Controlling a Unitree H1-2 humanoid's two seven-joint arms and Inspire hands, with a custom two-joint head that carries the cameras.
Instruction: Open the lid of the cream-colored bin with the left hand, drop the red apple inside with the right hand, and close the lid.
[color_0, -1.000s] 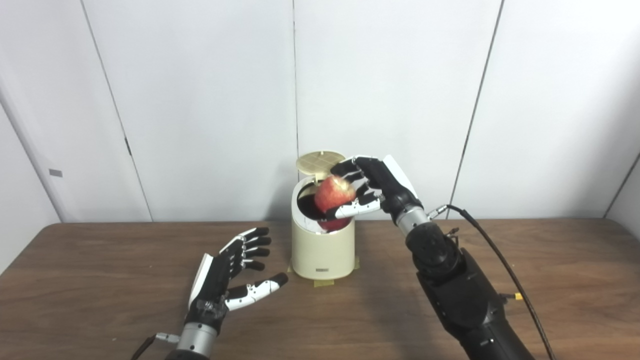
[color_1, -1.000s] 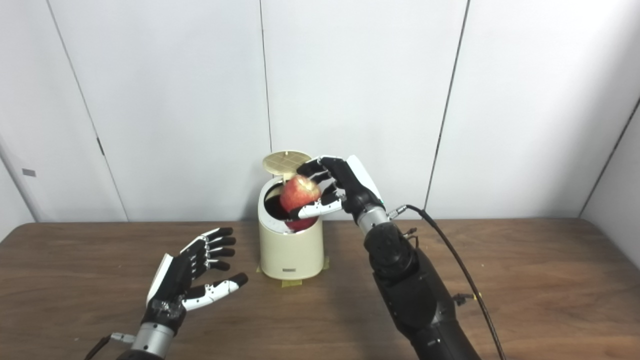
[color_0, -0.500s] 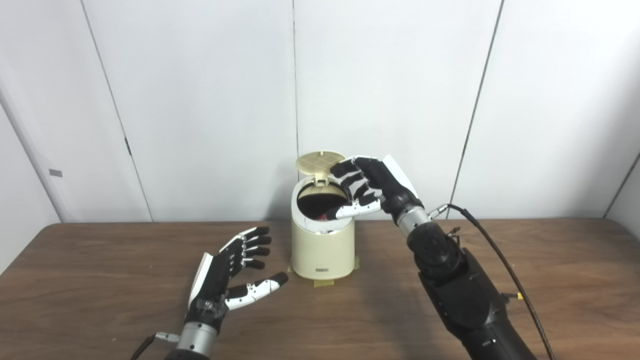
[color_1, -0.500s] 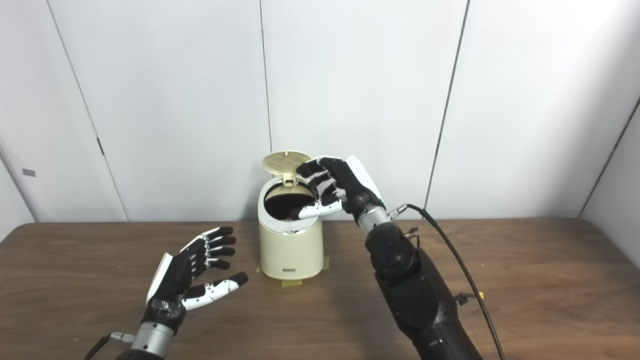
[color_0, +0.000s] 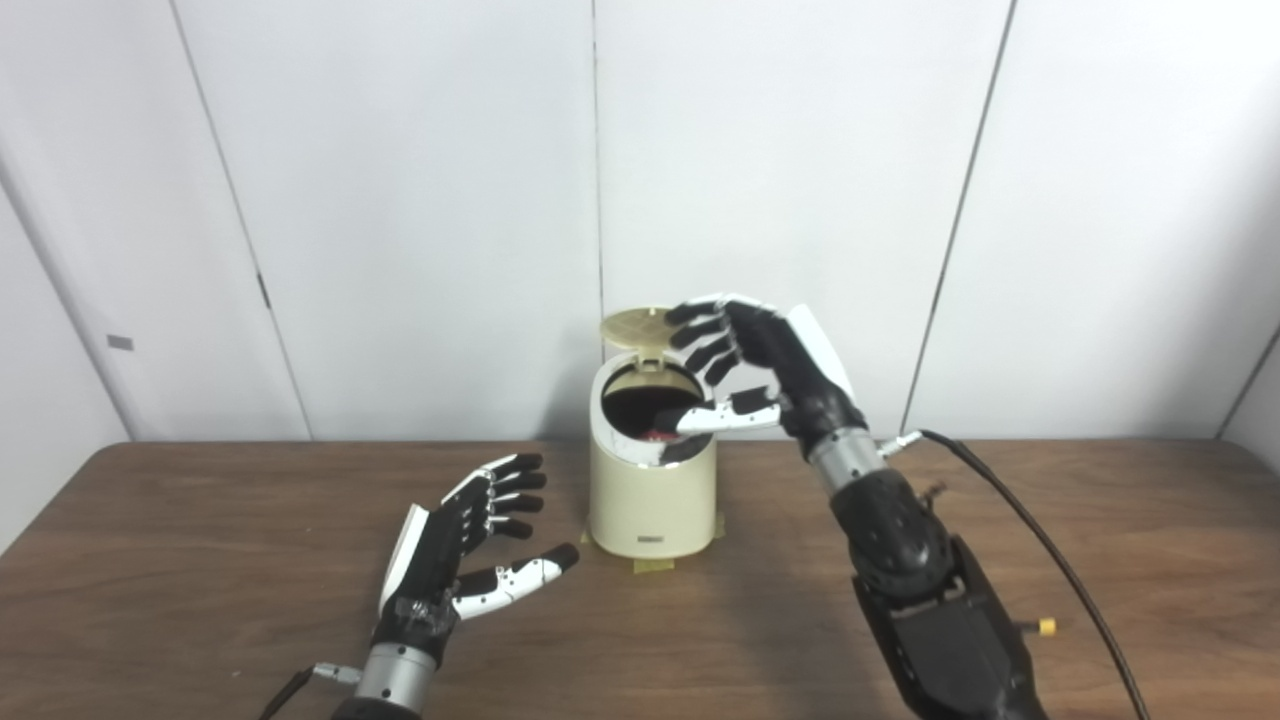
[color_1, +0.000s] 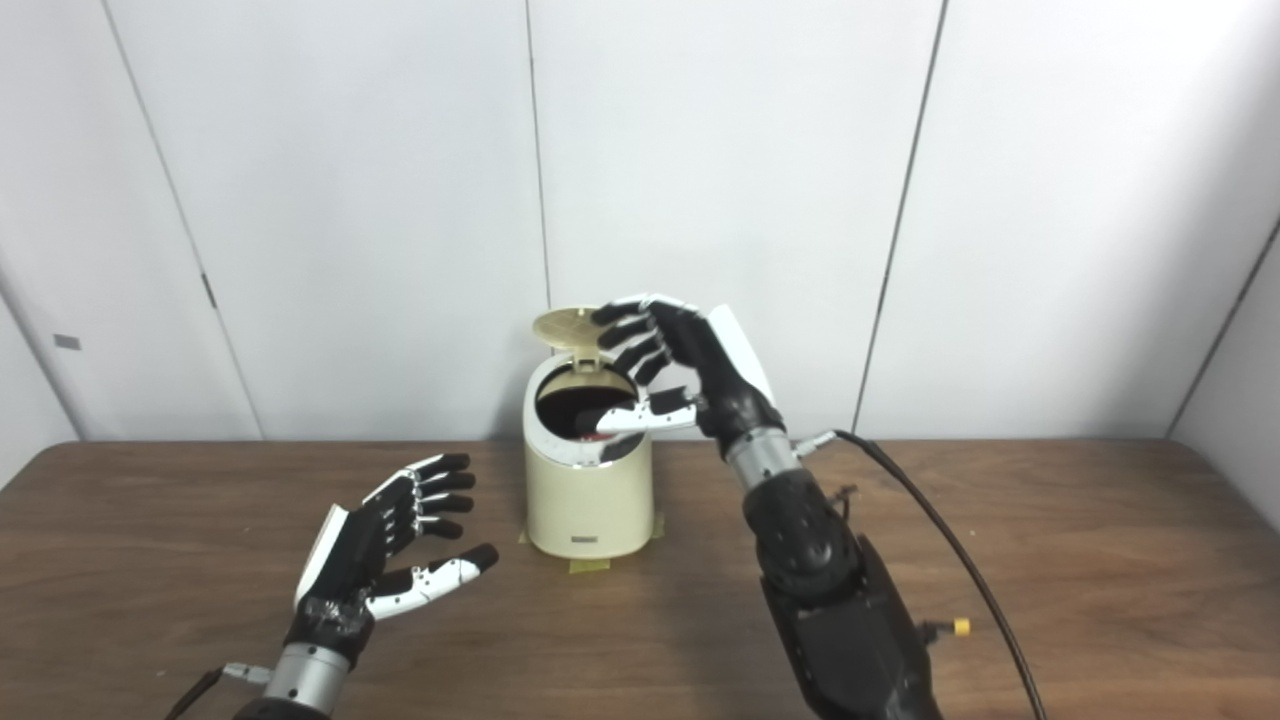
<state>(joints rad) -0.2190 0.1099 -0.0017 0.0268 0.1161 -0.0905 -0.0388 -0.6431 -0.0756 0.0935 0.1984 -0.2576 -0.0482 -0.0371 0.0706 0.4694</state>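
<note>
Bin: the cream-colored bin (color_0: 650, 500) stands near the middle of the far edge of the worktop (color_0: 200, 560), with yellowish tape (color_0: 655, 565) showing at its base.
Lid: the lid (color_0: 636, 327) stands tipped up at the back of the rim, on its hinge, and the mouth is dark and uncovered.
Apple: the red apple (color_0: 660, 435) shows only as a small patch of red down inside the opening; I judge it is in the bin.
Right hand: the right hand (color_0: 745, 365) hangs over the mouth with its fingers fanned wide and nothing in them, fingertips close to the raised lid, the thumb stretched across the rim.
Left hand: the left hand (color_0: 470, 545) rests low towards the near-left part of the worktop, fingers spread, empty, apart from the bin.
Remaining: closing the lid, by my reckoning.
Risk, lid: if the lid is brought down with the right thumb across the rim, it could trap the thumb or fail to seat.
Risk, bin: a sideways knock from either hand could shift or tip the bin if the tape gives.
Risk, cable: the black cable (color_0: 1040, 550) trailing by the right arm might snag as that arm draws back.
</note>
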